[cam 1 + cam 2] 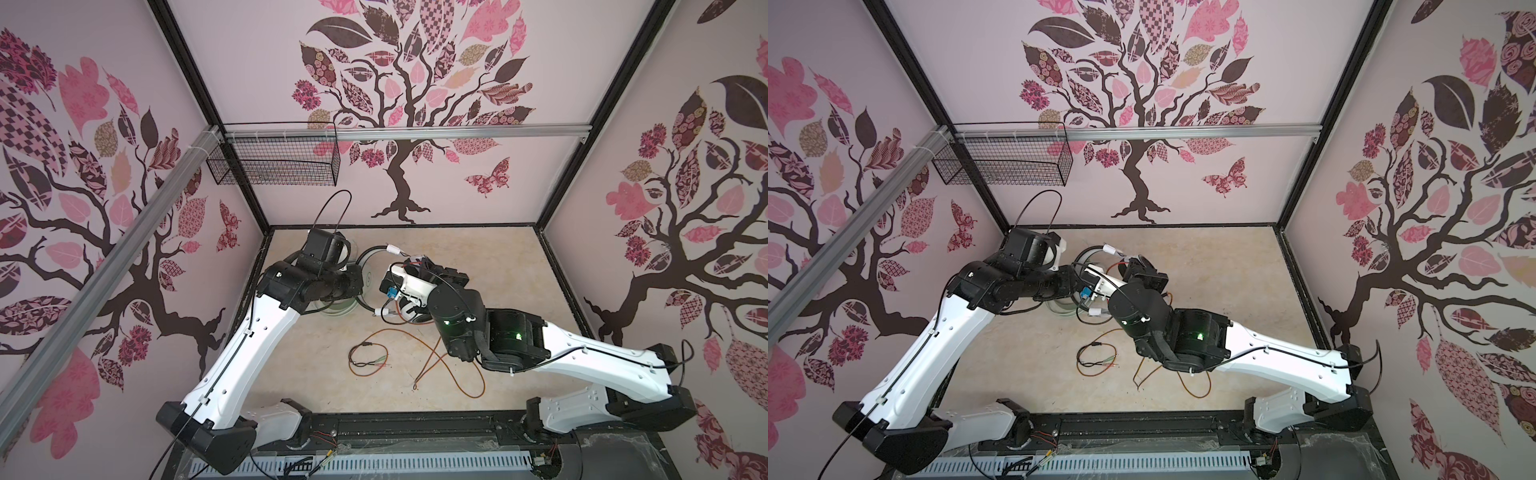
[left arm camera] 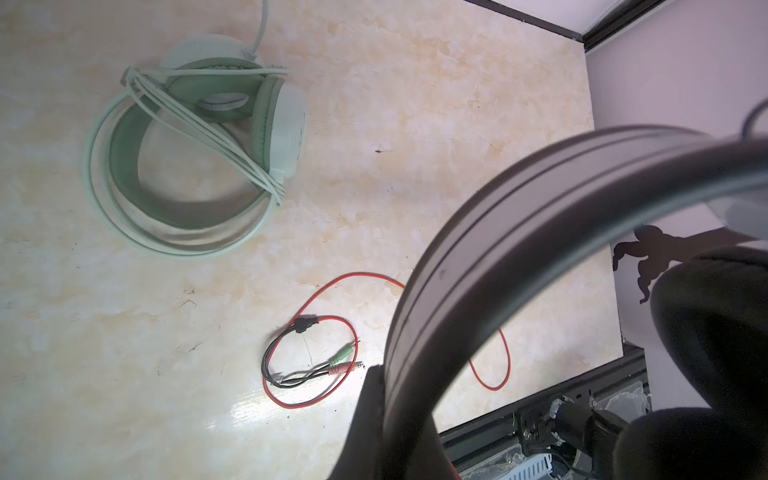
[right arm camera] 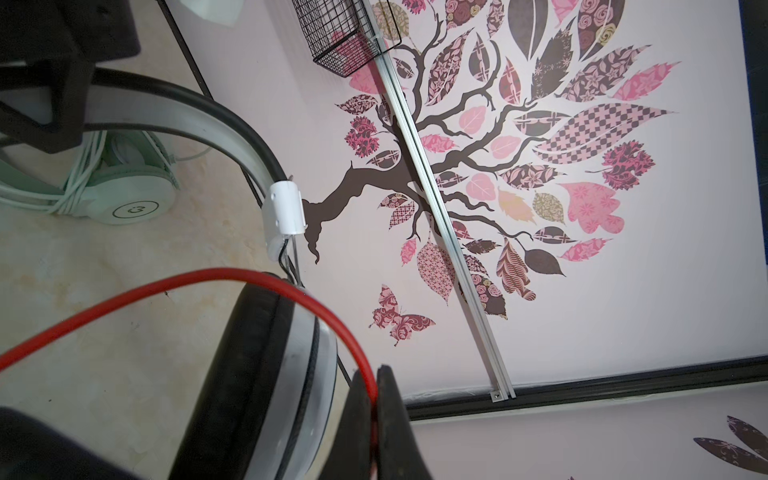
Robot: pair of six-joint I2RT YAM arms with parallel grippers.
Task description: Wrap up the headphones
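The white-and-black headphones (image 1: 367, 257) are held up over the table between both arms. My left gripper (image 2: 395, 376) is shut on their black headband (image 2: 519, 216), with a finger (image 2: 368, 399) showing on each side of the band. My right gripper (image 3: 376, 384) is shut on their red cable (image 3: 199, 278), right beside a black-padded ear cup (image 3: 286, 365). The rest of that cable (image 1: 436, 361) lies in loose loops on the table, ending in its plugs (image 2: 340, 361). The mint-green headphones (image 2: 187, 145) lie on the table with their pale cable wound round them, mostly hidden under my left arm in both top views.
A black wire basket (image 1: 274, 162) hangs on the back wall from an aluminium rail (image 1: 415, 131). Patterned walls close in three sides of the beige table (image 1: 498, 291). A black rail (image 1: 415, 424) carrying both arm bases runs along the front edge.
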